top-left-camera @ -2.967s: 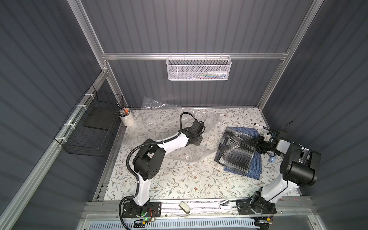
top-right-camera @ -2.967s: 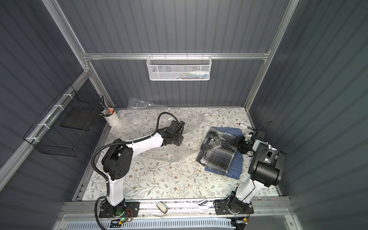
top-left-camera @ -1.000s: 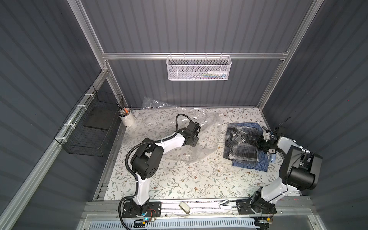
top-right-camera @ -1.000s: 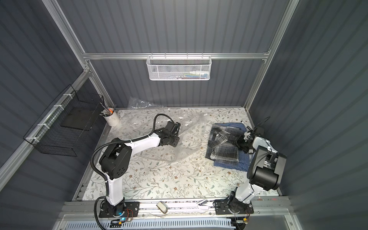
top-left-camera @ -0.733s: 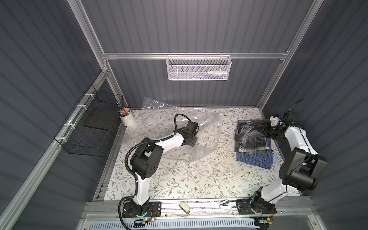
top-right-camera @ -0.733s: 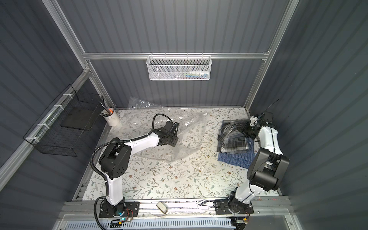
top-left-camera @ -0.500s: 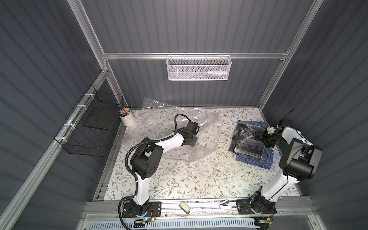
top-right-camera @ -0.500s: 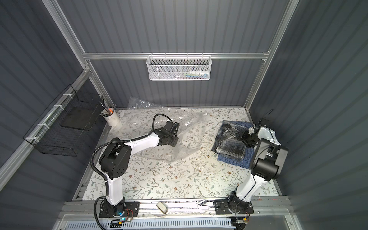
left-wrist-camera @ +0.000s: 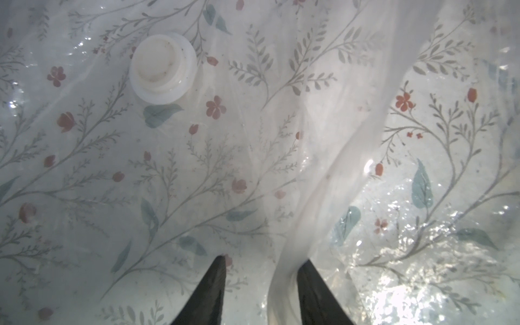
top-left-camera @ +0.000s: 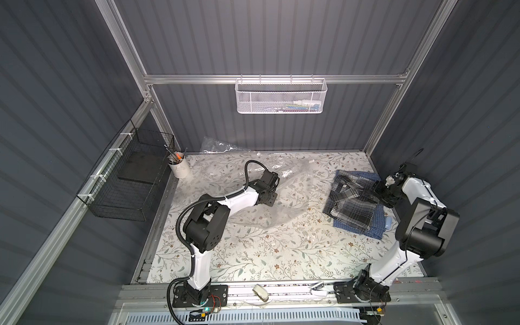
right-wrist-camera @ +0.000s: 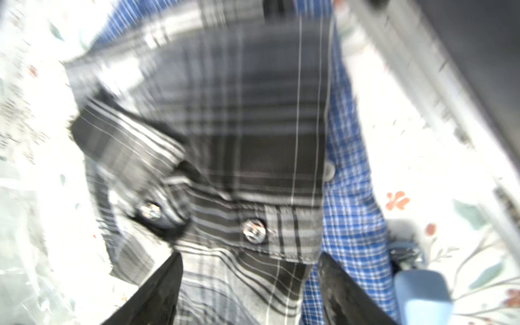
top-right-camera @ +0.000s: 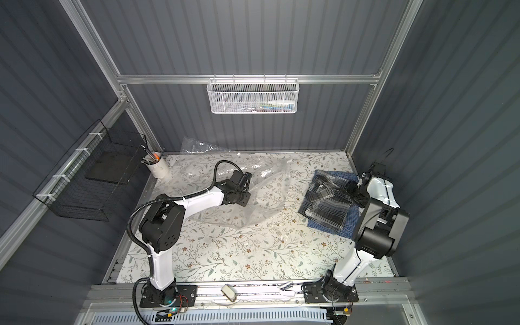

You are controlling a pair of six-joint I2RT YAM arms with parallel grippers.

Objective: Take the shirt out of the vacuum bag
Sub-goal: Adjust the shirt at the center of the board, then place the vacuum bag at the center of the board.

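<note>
The grey-and-black plaid shirt (top-left-camera: pixel 351 204) lies outside the large clear glossy vacuum bag (top-left-camera: pixel 292 194). It rests on a blue checked cloth (top-left-camera: pixel 375 223) at the 3 o'clock side of the floral-patterned desk (top-left-camera: pixel 267 253). The right end effector (right-wrist-camera: pixel 250 254) hovers spread over the shirt. The bag sprawls mid-desk toward 12 o'clock. The left end effector (left-wrist-camera: pixel 263 260) stands partly spread with a fold of bag film between its fingers, near the round white valve cap (left-wrist-camera: pixel 162 69).

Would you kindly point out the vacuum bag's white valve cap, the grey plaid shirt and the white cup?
white valve cap (left-wrist-camera: pixel 162 69): in the left wrist view, centre of the cap.
grey plaid shirt (top-left-camera: pixel 353 211): in a top view, its folded body.
white cup (top-left-camera: pixel 180 171): in a top view, its side wall.
</note>
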